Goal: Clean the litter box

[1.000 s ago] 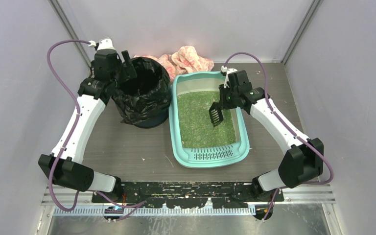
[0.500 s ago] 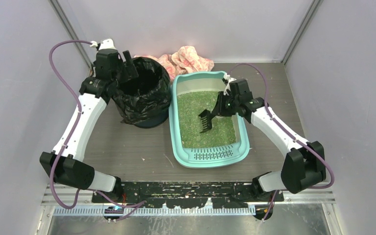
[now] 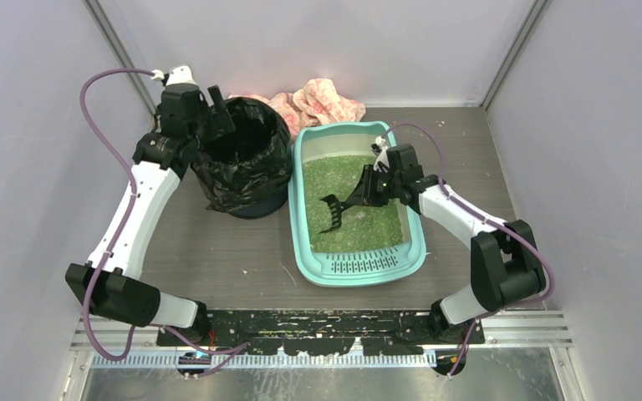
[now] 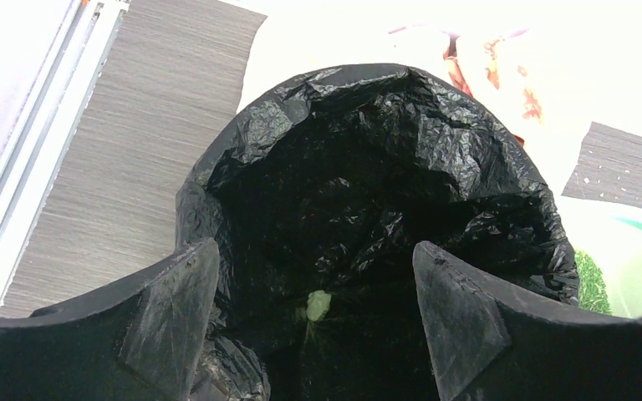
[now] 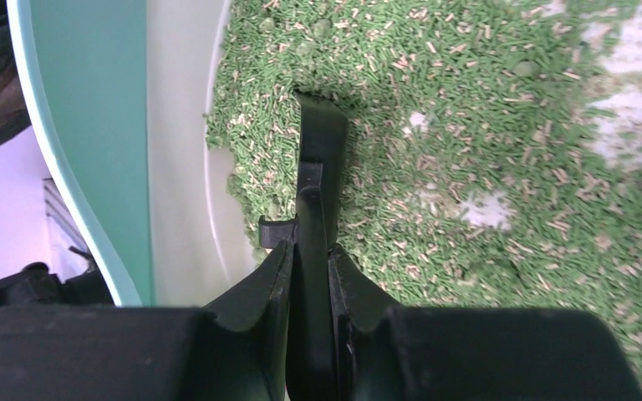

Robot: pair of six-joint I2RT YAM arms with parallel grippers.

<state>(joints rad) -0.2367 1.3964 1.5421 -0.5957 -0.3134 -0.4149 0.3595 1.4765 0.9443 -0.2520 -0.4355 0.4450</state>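
The mint-teal litter box [image 3: 301, 242] holds green granular litter [image 3: 343, 200] and has a slotted lip at its near end. My right gripper [image 3: 366, 190] is shut on the handle of a black slotted scoop [image 3: 332, 211], whose head is down in the litter near the box's left wall. In the right wrist view the scoop [image 5: 319, 159] runs from between my fingers into the litter [image 5: 485, 125], next to the box wall [image 5: 92, 142]. My left gripper [image 4: 313, 284] is open and empty above the black-bagged round bin [image 3: 242, 154]; a green clump [image 4: 318, 306] lies at the bin's bottom.
A pink and white cloth [image 3: 322, 100] lies bunched at the back between bin and box. The grey walls stand close on both sides. Bare white patches [image 5: 635, 100] show in the litter bed.
My right gripper has swung the scoop leftward and down, from above the litter's right middle to its left side, tipping the head into the litter. The left arm has stayed over the bin.
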